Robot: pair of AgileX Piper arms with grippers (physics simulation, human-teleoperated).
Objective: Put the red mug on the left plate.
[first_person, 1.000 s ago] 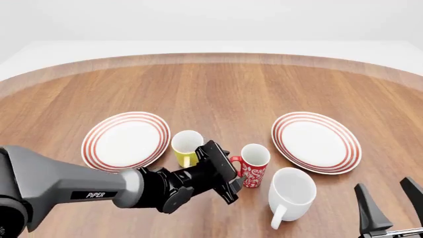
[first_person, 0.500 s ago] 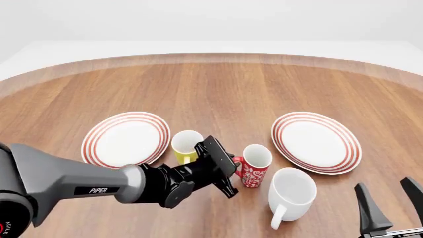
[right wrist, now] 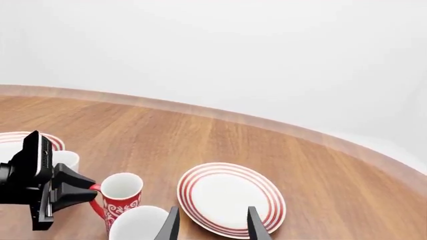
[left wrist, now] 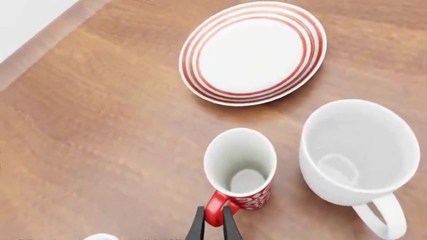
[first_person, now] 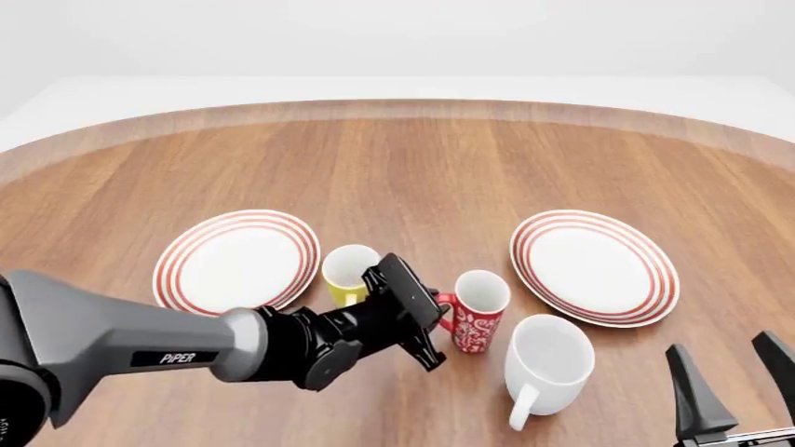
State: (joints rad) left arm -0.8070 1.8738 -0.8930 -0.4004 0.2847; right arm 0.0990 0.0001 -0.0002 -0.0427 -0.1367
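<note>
The red mug [first_person: 478, 311] with white swirls stands upright between the two plates, close to the white mug; it also shows in the left wrist view [left wrist: 241, 168] and the right wrist view [right wrist: 121, 197]. My left gripper [first_person: 437, 310] is shut on the mug's red handle [left wrist: 215, 212], with both fingers [left wrist: 229, 229] pinching the loop. The mug's base touches the table. The left plate [first_person: 186, 269], white with red rings, lies left of the yellow mug. My right gripper [first_person: 733, 384] is open and empty at the near right edge.
A yellow mug [first_person: 344, 270] stands between the left plate and the red mug, behind my left gripper. A larger white mug [first_person: 546, 361] stands just right of and nearer than the red mug. The identical right plate [first_person: 646, 279] lies right of them.
My left gripper and the red mug have shifted slightly; the mug tipped a little half a second ago and looks upright now. The right arm has not moved.
</note>
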